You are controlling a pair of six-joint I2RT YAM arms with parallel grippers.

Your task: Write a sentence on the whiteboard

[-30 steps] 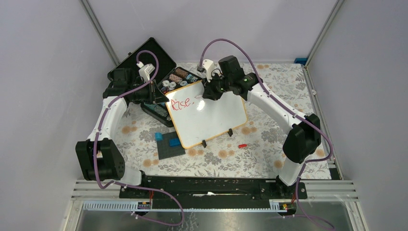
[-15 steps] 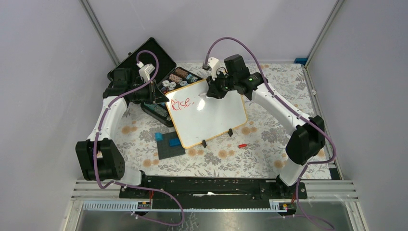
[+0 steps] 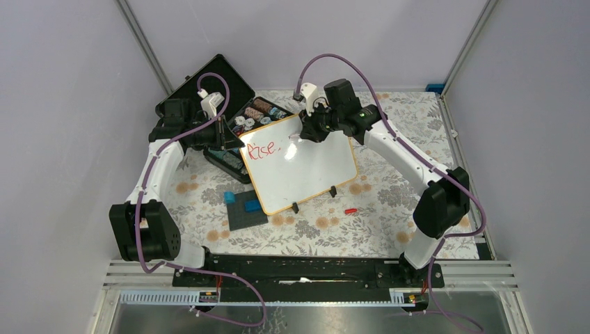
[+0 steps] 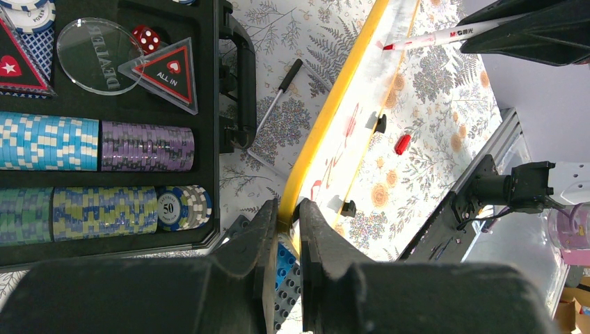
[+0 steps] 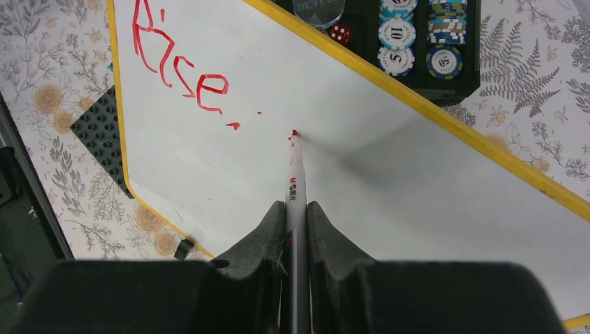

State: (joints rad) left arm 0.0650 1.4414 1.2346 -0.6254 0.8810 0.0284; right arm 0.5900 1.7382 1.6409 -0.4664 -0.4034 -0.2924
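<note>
Top external view, near to far. A red cap (image 3: 351, 209) lies on the floral desk (image 3: 348, 236) at lower centre. Just beyond it stand the two black feet of the whiteboard (image 3: 306, 174), which is tilted at mid-frame. A dark grey plate (image 3: 243, 217) with blue blocks sits at the board's lower left corner. Compared with one second earlier, the right arm's wrist has shifted slightly toward the upper right and its elbow outward; the board and left arm are unchanged. The sentence (image 3: 261, 149) so far reads "Rise" in red at the board's upper left, followed by small dots.

Right wrist view: the right jaws are clamped on a red marker (image 5: 296, 167) printed "M&G", its tip on the board to the right of the last dot.

Left wrist view: the left jaws are closed on the board's yellow frame edge. Beyond, an open black case (image 3: 209, 90) holds poker chips marked "50" and "10", a triangular "ALL IN" tag (image 4: 163, 69), a clear "DEALER" disc (image 4: 94, 45) and a red die (image 4: 146, 38).
</note>
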